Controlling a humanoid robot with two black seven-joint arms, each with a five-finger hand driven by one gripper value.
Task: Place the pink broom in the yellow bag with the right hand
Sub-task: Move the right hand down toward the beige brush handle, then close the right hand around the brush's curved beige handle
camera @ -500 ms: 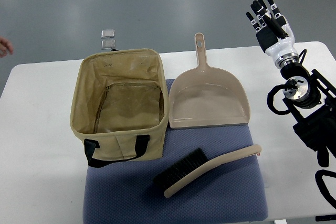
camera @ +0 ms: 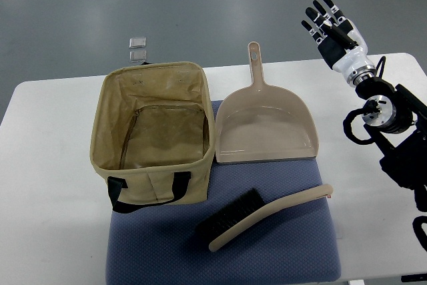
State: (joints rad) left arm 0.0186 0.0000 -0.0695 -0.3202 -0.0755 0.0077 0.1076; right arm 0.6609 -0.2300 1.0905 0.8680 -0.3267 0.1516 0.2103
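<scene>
The broom (camera: 263, 215), pale pinkish-beige with black bristles, lies flat on the blue mat (camera: 280, 258) near the table's front, handle pointing right. The yellow bag (camera: 155, 135) stands open on the left, its inside holding nothing I can see. My right hand (camera: 331, 28) is raised at the upper right, beyond the table's far edge, fingers spread and holding nothing, well away from the broom. No left arm shows.
A matching pinkish-beige dustpan (camera: 265, 125) lies between the bag and my right arm, handle pointing away. Two small clear squares (camera: 138, 48) lie on the floor beyond the white table (camera: 47, 185). My right arm's black links and cables (camera: 393, 138) overhang the table's right edge.
My right hand has shifted slightly left, tilting a little. A person's hand at the left edge has left the picture. Broom, bag and dustpan have not moved.
</scene>
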